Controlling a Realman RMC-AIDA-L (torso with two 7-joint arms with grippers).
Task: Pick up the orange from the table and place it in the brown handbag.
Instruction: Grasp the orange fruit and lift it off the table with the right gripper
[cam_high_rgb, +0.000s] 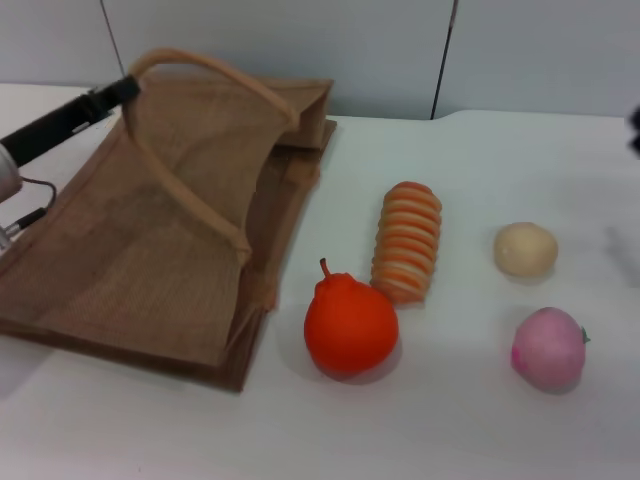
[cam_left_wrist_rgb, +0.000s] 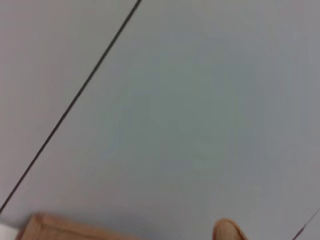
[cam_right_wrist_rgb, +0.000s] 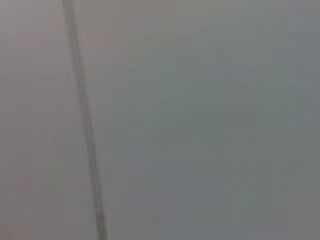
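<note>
The orange (cam_high_rgb: 350, 326) sits on the white table (cam_high_rgb: 460, 420) in the head view, stem up, just right of the brown handbag (cam_high_rgb: 150, 250). The handbag lies on its side at the left, mouth facing right. My left gripper (cam_high_rgb: 122, 90) is at the far left, shut on one rope handle (cam_high_rgb: 210, 70) and holding it raised above the bag. One side of that handle (cam_high_rgb: 190, 195) runs across the bag. A dark edge of my right gripper (cam_high_rgb: 635, 128) shows at the far right, well away from the orange. The left wrist view shows a strip of the bag (cam_left_wrist_rgb: 75, 231).
An orange-and-cream striped roll (cam_high_rgb: 407, 241) lies right behind the orange, nearly touching it. A beige ball (cam_high_rgb: 525, 249) and a pink peach-like ball (cam_high_rgb: 548, 347) sit further right. A grey wall (cam_high_rgb: 330, 50) stands behind the table. The right wrist view shows only wall.
</note>
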